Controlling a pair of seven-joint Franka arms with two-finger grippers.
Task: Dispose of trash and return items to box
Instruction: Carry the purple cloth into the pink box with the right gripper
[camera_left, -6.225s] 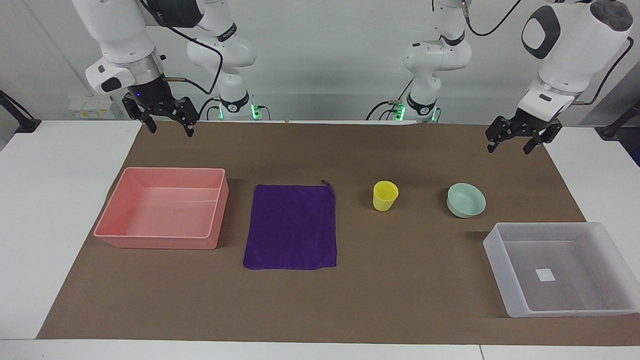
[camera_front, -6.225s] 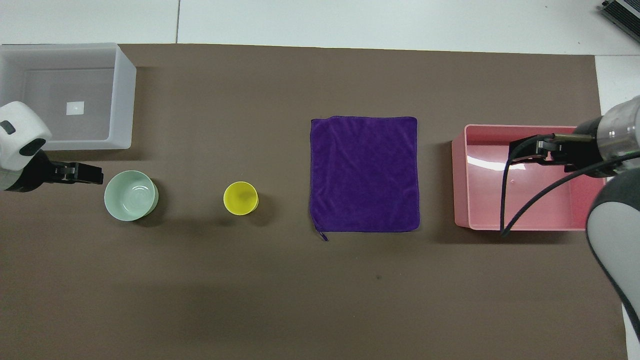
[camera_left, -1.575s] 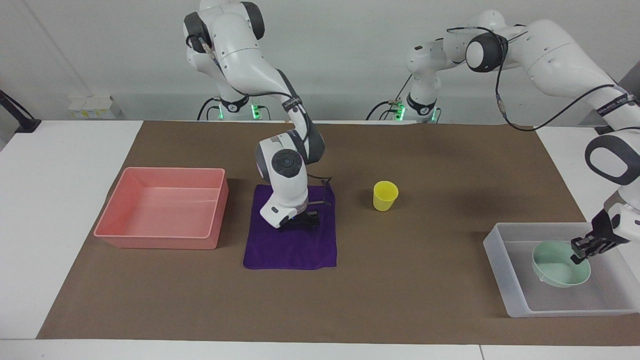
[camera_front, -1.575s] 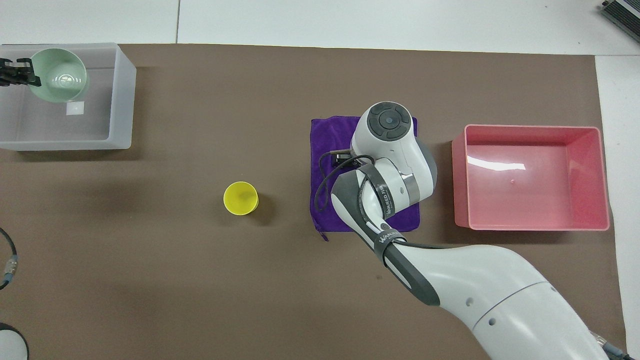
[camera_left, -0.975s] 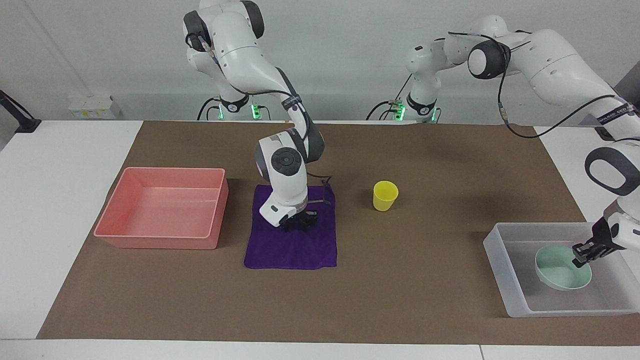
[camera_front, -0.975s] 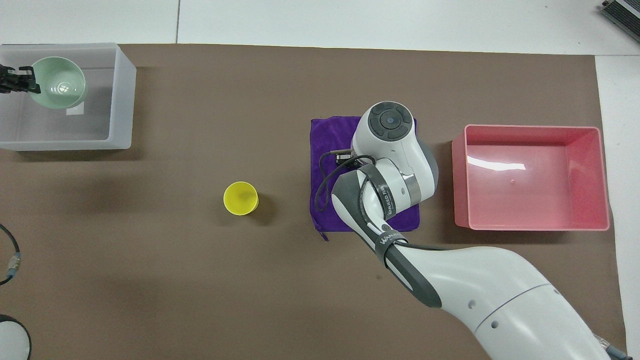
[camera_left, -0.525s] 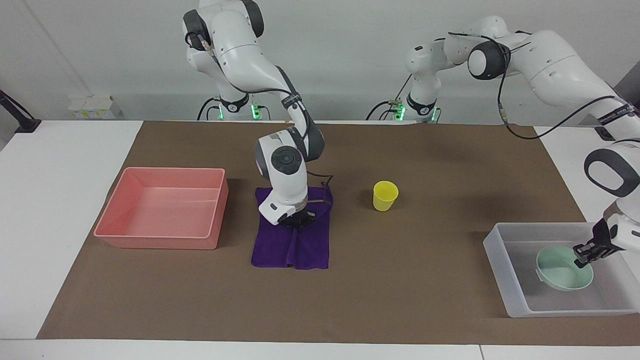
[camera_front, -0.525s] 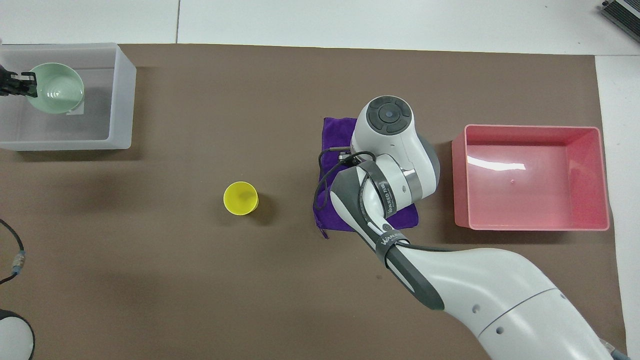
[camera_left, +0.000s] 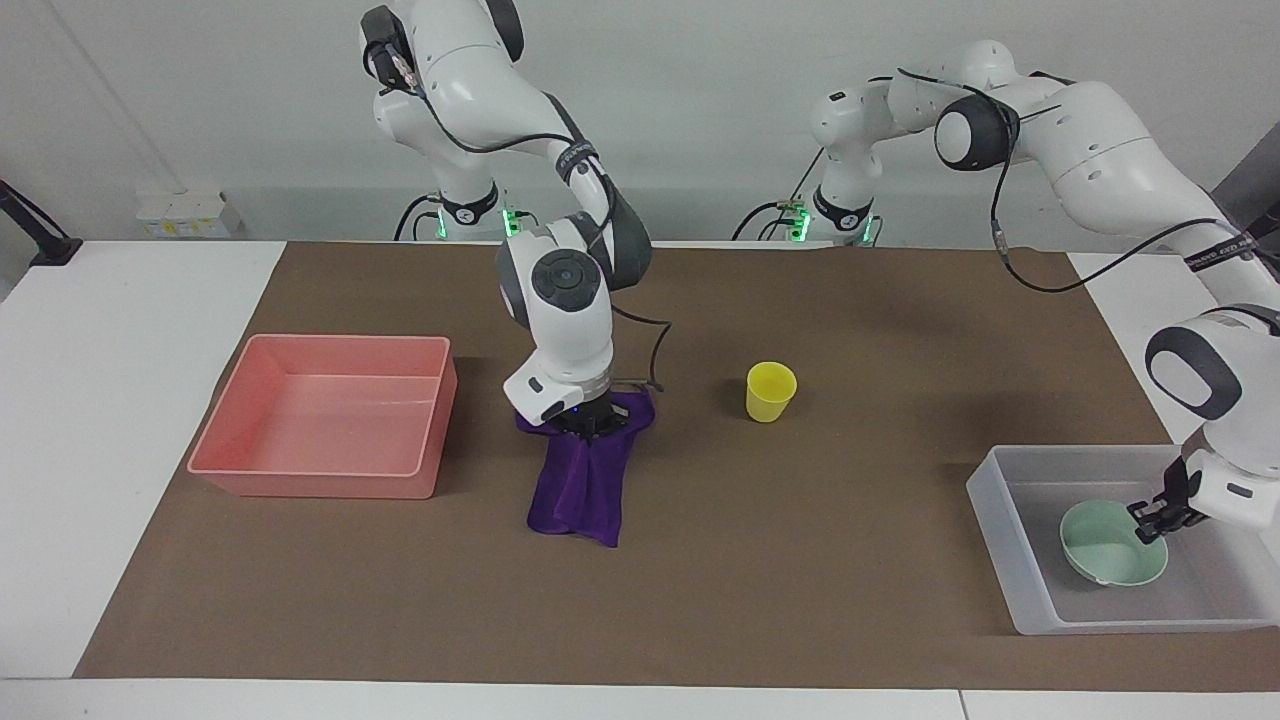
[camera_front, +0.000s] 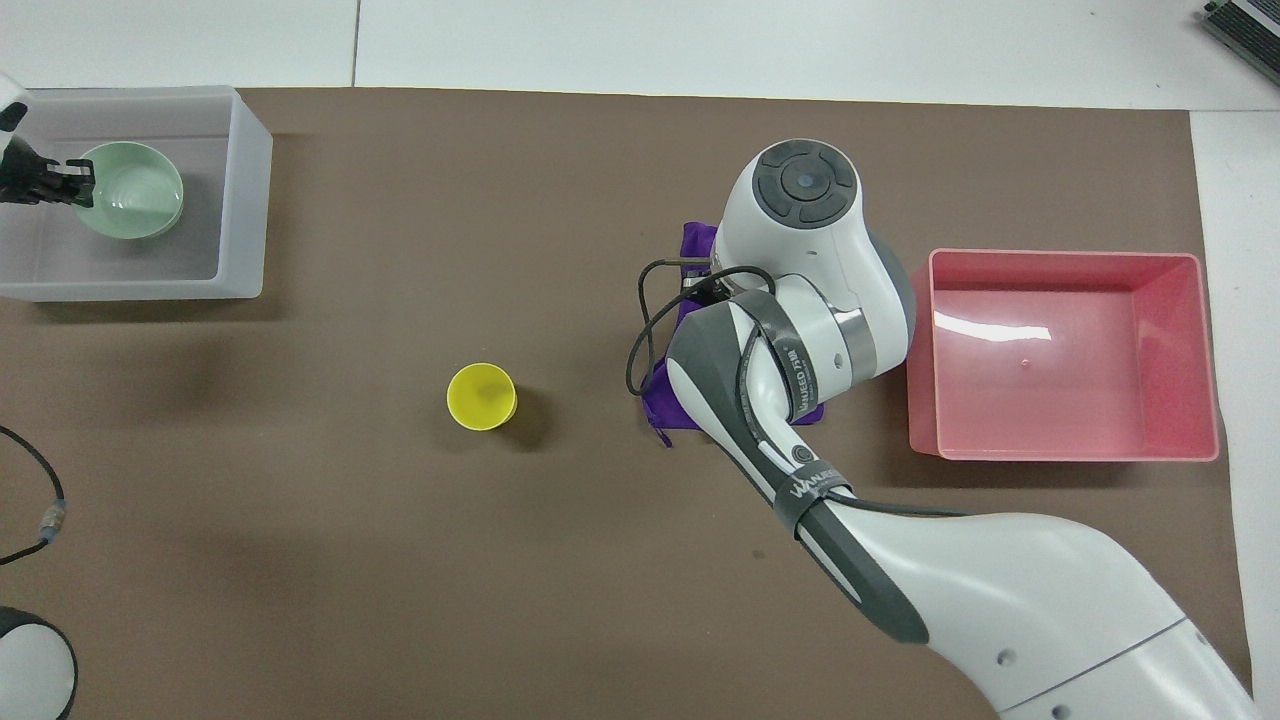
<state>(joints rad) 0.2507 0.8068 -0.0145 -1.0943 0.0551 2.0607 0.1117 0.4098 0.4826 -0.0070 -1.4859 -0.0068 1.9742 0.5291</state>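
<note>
My left gripper (camera_left: 1150, 515) is low inside the translucent box (camera_left: 995, 555), shut on the rim of the mint-green bowl (camera_left: 1105, 555), which sits at or just above the box's floor. The overhead view shows the same gripper (camera_front: 75, 185), bowl (camera_front: 135, 190) and box (camera_front: 245, 200). The yellow cup (camera_left: 771, 391) stands upright on the mat near the middle, also in the overhead view (camera_front: 481, 397). My right gripper (camera_left: 590, 425) is shut on the purple cloth (camera_left: 580, 485), which hangs bunched below it with its lower end on the mat. In the overhead view the arm hides most of the cloth (camera_front: 665, 400).
A pink bin (camera_left: 320, 485) stands at the right arm's end of the table, beside the cloth, and also shows in the overhead view (camera_front: 1060, 256). A brown mat (camera_left: 800, 580) covers the table between the bins.
My right gripper has closed on the flat cloth and risen, so the cloth is bunched and hanging. My left gripper has lowered the bowl deeper into the box.
</note>
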